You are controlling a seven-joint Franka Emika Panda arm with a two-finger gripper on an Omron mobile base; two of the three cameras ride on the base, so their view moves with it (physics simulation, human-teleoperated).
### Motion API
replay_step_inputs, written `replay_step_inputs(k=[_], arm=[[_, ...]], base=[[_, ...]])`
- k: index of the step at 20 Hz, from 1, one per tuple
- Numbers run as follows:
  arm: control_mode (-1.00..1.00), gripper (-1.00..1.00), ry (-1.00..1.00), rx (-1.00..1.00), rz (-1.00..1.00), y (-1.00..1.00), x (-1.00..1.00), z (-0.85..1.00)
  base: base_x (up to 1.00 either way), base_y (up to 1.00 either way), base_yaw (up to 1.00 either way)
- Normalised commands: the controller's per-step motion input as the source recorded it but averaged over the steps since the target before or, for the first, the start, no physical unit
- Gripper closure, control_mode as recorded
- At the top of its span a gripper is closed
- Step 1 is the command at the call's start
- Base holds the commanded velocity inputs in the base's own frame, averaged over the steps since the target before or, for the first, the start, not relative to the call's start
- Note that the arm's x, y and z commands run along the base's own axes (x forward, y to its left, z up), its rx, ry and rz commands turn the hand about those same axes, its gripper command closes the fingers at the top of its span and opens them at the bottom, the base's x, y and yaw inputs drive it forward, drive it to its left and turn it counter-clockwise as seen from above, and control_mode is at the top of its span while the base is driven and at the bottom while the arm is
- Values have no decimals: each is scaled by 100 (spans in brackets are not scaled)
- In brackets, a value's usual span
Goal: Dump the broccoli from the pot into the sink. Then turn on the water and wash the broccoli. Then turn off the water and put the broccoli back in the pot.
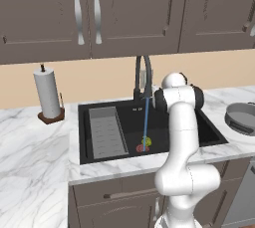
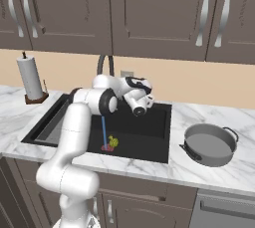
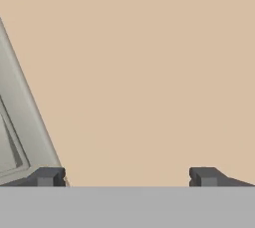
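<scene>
So we have the broccoli [image 1: 146, 143] in the sink [image 1: 214, 133] under running water, our gripper [image 3: 127, 176] open and empty, while shutting the faucet [image 1: 143, 75] and refilling the pot [image 2: 209, 144] remain.

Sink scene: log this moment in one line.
water: running | broccoli: in sink, under stream | pot: empty, on counter | pincer: open, empty

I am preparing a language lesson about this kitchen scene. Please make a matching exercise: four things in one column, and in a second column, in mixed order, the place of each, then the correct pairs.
Things:
1. broccoli
2. pot
3. paper towel roll
4. ribbed tray

Places:
A. on the counter, to the right of the sink
B. inside the sink, at its left side
C. on the counter, to the left of the sink
D. on the sink floor, under the water stream, at the red drain

Pairs: 1-D, 2-A, 3-C, 4-B
</scene>
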Motion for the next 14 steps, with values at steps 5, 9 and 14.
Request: replay_step_inputs(k=[5,9,14], arm=[[-100,-100,0,0,0,53,1,0],[-100,-100,0,0,0,62,3,3],[-100,-100,0,0,0,53,2,9]], base=[[0,0,0],[0,0,0],[0,0,0]])
